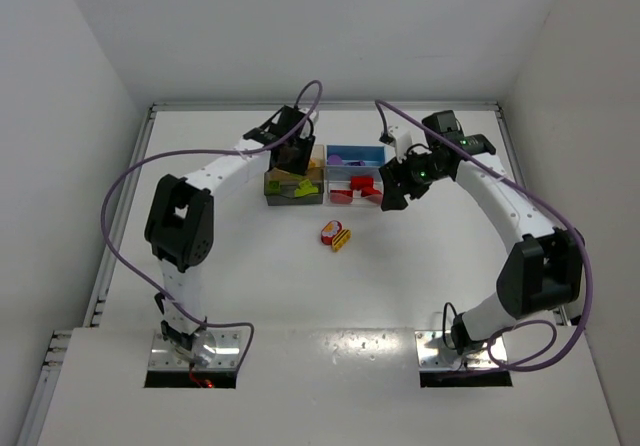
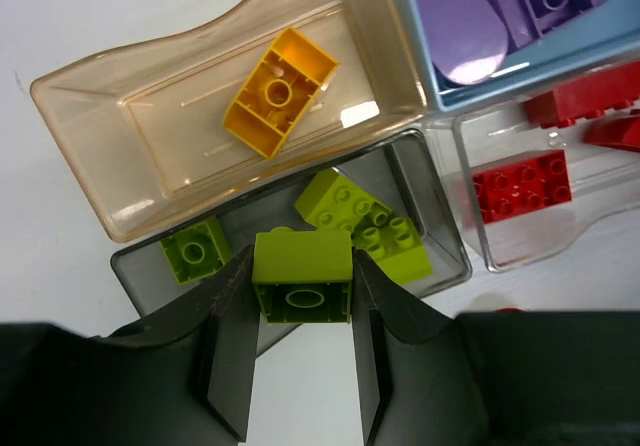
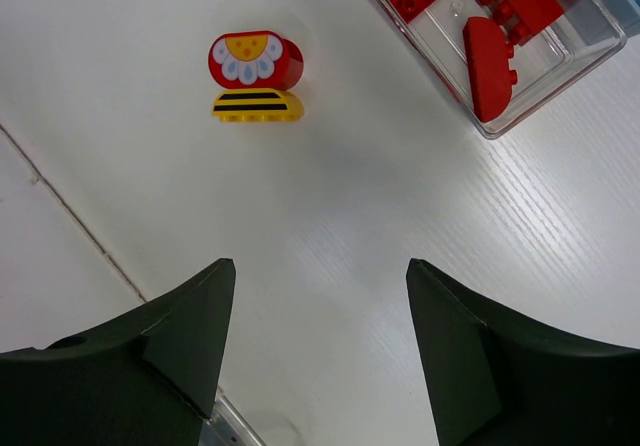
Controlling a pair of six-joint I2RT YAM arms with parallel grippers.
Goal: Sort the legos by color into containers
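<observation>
Where the left end effector [image 2: 302, 301] is: over the near rim of the dark grey plastic bin [image 2: 258, 211], clenched on a lime green lego brick [image 2: 303, 266].
Right end effector [image 3: 315, 276]: released, above the white table [image 3: 350, 216].
Loose legos: red rounded piece [image 3: 255, 59] touching yellow striped piece [image 3: 258, 105], on the table.

Bright, even overhead light left only faint, short shadows on the glossy white table [image 1: 400, 266], with glare patches along its near edge. In the left wrist view the translucent tan plastic bin [image 2: 80, 166] bowed from lens distortion
</observation>
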